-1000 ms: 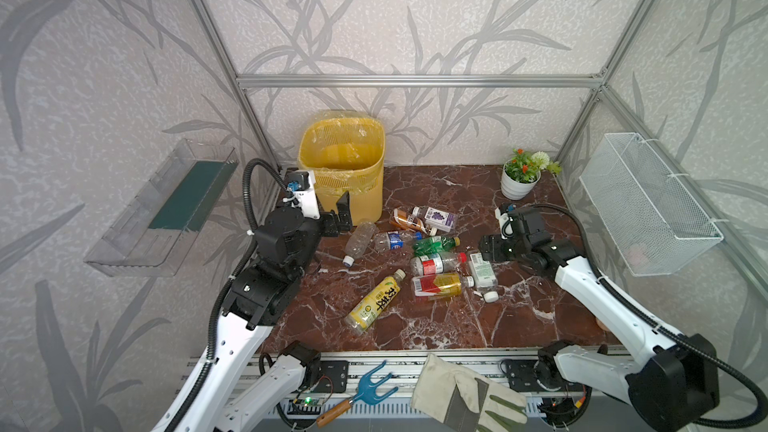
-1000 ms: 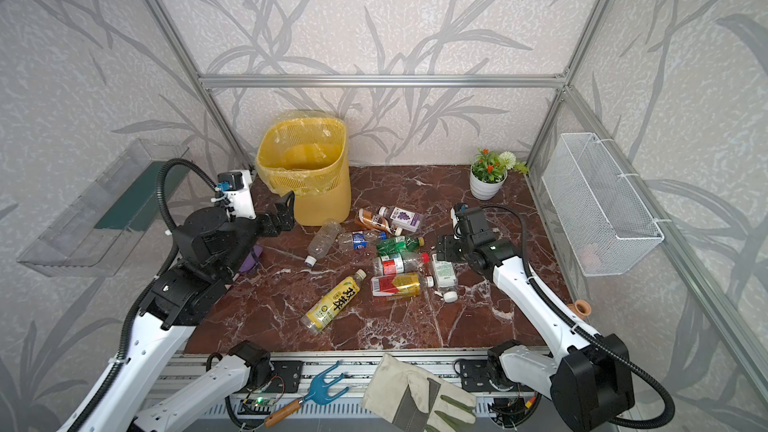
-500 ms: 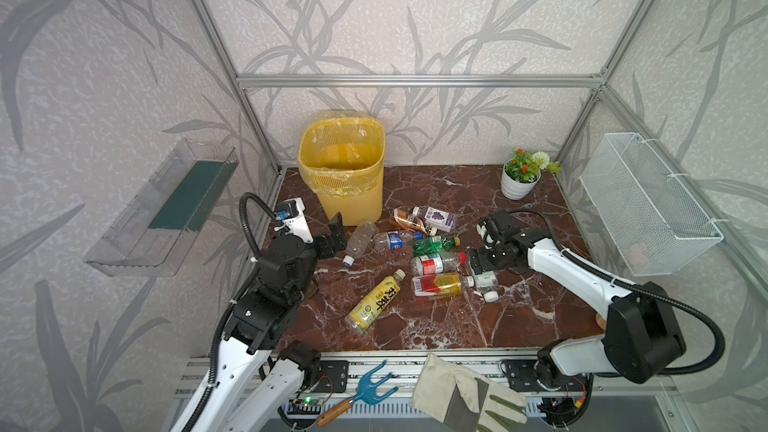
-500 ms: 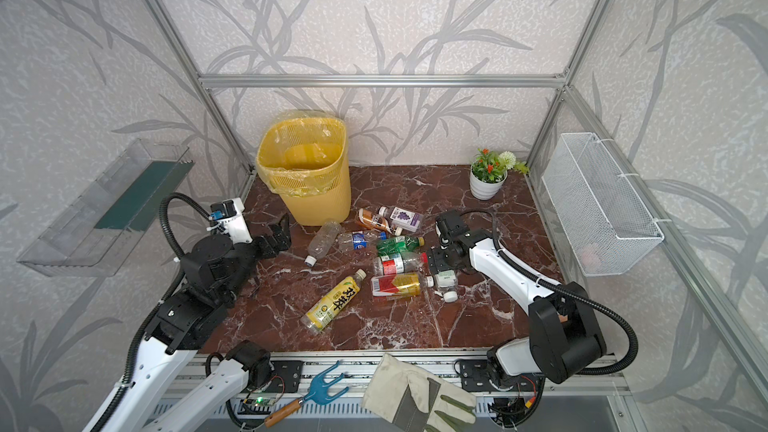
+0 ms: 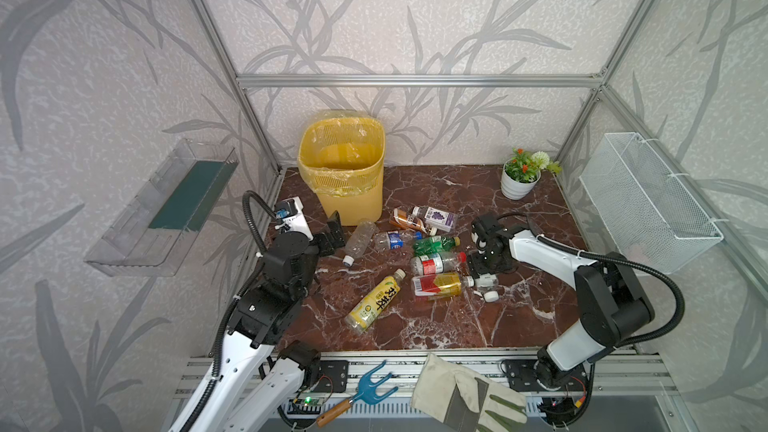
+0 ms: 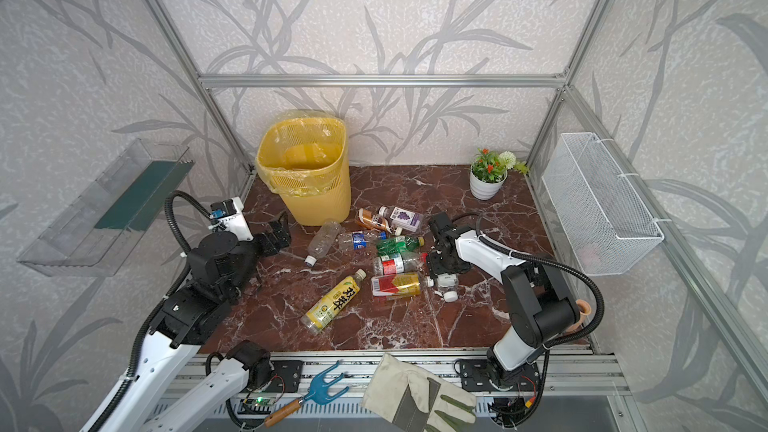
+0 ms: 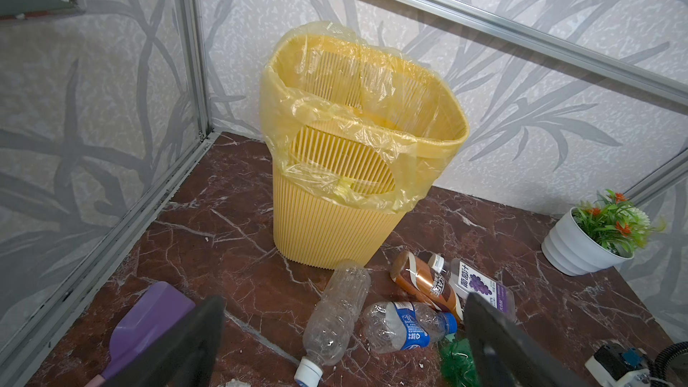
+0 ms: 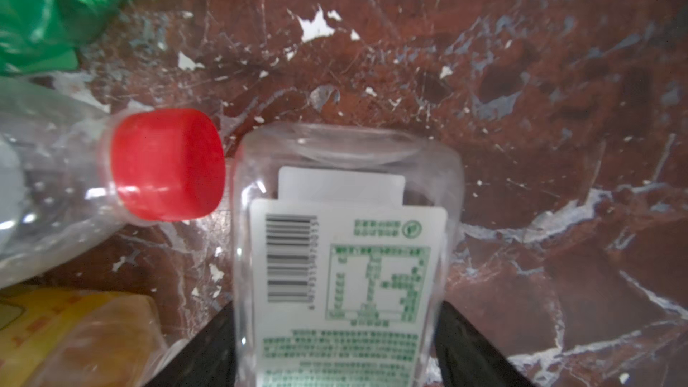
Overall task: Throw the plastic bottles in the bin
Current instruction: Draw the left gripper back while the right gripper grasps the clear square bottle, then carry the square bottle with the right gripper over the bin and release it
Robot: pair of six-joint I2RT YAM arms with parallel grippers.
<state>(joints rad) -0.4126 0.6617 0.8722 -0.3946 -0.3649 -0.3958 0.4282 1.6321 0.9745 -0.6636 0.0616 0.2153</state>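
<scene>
Right pincer: the right pincer point(image 5: 482, 271) is lowered to the counter point(image 5: 478, 326) at the right edge of the bottle cluster; its black fingers point(image 8: 208, 359) are partly apart, one against each long side of the white-labelled bottle point(image 8: 346, 255); whether that bottle is already clamped cannot be told
Left pincer: the left pincer point(image 5: 332, 233) is spread fully wide and nothing is held; it is well above the counter, just beside the front of the bin point(image 5: 347, 201); the unlabelled bottle point(image 7: 335, 314) is seen just ahead of its tips, untouched; a purple spatula point(image 7: 149, 314) is seen on the counter beside it
White-labelled bottle: laid flat on the counter, base pointing away from the wrist; small, clear and flat-sided; a barcode and green print are shown on its label; its base is almost met by the red cap point(image 8: 167, 165) of the red-labelled bottle point(image 5: 436, 263)
Other plastic bottles: scattered on their sides mid-counter between the two pincers; the green bottle point(image 5: 434, 244) is crushed; the yellow-and-red bottle point(image 5: 436, 285) is just beside the right pincer; the yellow-labelled bottle point(image 5: 376, 301) is nearest the front; the blue-labelled point(image 5: 392, 240), brown point(image 5: 407, 220) and purple-labelled point(image 5: 438, 216) bottles are nearer the bin
Bin: upright at the back left of the counter; yellow, slatted, lined with a thin yellow bag; well apart from the right pincer
</scene>
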